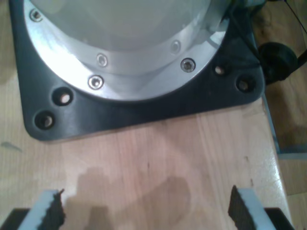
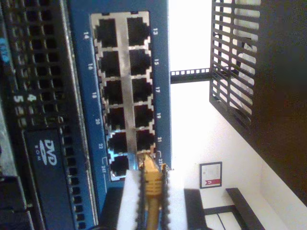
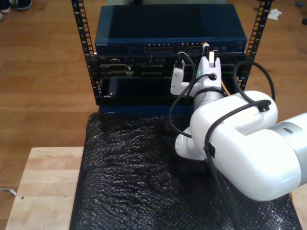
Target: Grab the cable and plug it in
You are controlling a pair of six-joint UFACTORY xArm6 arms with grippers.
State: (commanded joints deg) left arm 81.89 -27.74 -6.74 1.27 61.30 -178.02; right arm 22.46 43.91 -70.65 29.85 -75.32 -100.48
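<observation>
Cable (image 2: 152,191) in yellow-orange runs up between the closed jaws of my second gripper (image 2: 152,179), pinched between the two white ridged fingers (image 2: 130,201), and its small clear plug (image 2: 149,160) sticks out just past the fingertips. The plug tip sits right at the mouth of the lowest socket on the odd-numbered side of the port block (image 2: 125,91), beside the mark 23; whether it is fully seated I cannot tell. Ahead of the jaws, the port block stands in two rows of dark square sockets numbered 13 to 24, set in the blue switch (image 2: 81,28). Beside the switch, further from the jaws, lies a black perforated panel with a DVD drive (image 2: 48,163). In the exterior view, the same arm (image 3: 240,143) reaches to the switch (image 3: 170,33) at the top of the black rack (image 3: 96,81), the gripper (image 3: 210,55) at the ports toward the exterior view's right, with a short yellow stretch of cable (image 3: 223,88) showing just behind it. Below the rack, black bubble wrap (image 3: 134,177) covers a wooden table (image 3: 43,182). My first gripper (image 1: 146,206) is released, its two ridged fingers (image 1: 48,211) well apart with bare wood between them, and ahead of them a dark base plate (image 1: 144,103) carries a silver bolted flange (image 1: 120,62).
</observation>
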